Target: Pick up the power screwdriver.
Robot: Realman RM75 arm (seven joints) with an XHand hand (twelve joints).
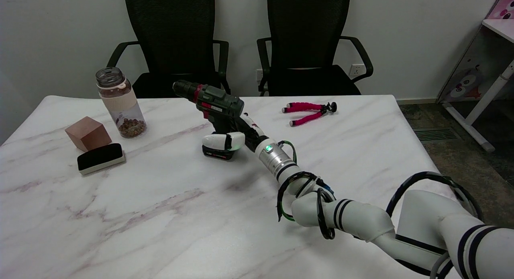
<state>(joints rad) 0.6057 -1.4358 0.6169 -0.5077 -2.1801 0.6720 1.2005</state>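
The power screwdriver (pixel 215 102) is dark green and black with a red ring behind its chuck. It stands upright at the middle of the marble table (pixel 160 214), chuck pointing left, and its battery base (pixel 217 153) looks to be resting on the tabletop. My right hand (pixel 237 137) reaches in from the lower right and is open at the handle just above the battery. A white finger (pixel 223 141) lies across the near side of the handle. The rest of the hand lies to the right of the handle.
At the left stand a clear bottle (pixel 119 103) with brown contents, a brown cube (pixel 88 133) and a black eraser (pixel 100 157). A pink-legged mini tripod (pixel 307 111) lies at the back right. Two black chairs (pixel 176 38) stand behind the far edge.
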